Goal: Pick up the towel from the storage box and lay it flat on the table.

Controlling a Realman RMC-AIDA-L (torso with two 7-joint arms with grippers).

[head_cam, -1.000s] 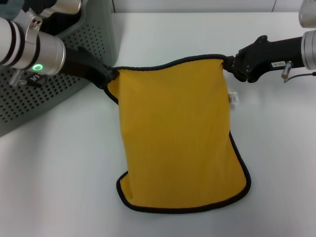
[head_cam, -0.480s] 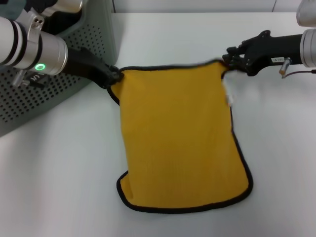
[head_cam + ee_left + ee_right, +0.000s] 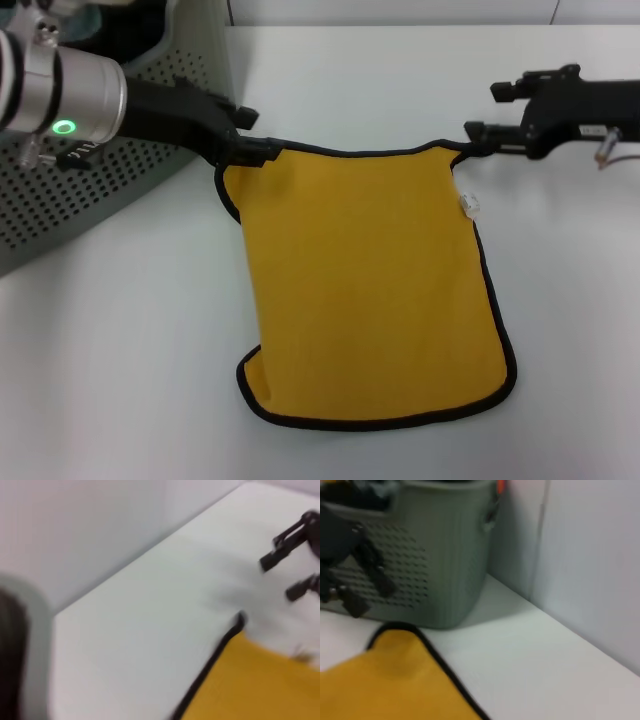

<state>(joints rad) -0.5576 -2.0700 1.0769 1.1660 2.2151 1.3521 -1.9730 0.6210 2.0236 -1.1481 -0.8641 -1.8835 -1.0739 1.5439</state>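
Observation:
The yellow towel (image 3: 370,290) with black edging lies spread on the white table (image 3: 110,380), its white label (image 3: 467,205) at the right edge. My left gripper (image 3: 252,130) is open just behind the towel's far left corner, its lower finger close to the edging. My right gripper (image 3: 484,110) is open at the far right corner, its lower finger by the edging. The towel also shows in the left wrist view (image 3: 255,680) and the right wrist view (image 3: 385,680). The grey storage box (image 3: 150,180) stands at the far left.
The storage box's perforated wall (image 3: 445,545) stands right behind my left arm. A pale wall rises behind the table's far edge (image 3: 125,540). Bare tabletop lies to the right of the towel (image 3: 580,330) and in front of the box.
Both grippers have opened and let go of the towel's far corners. The far edge has dropped onto the table and the towel lies flatter. My left gripper has risen slightly.

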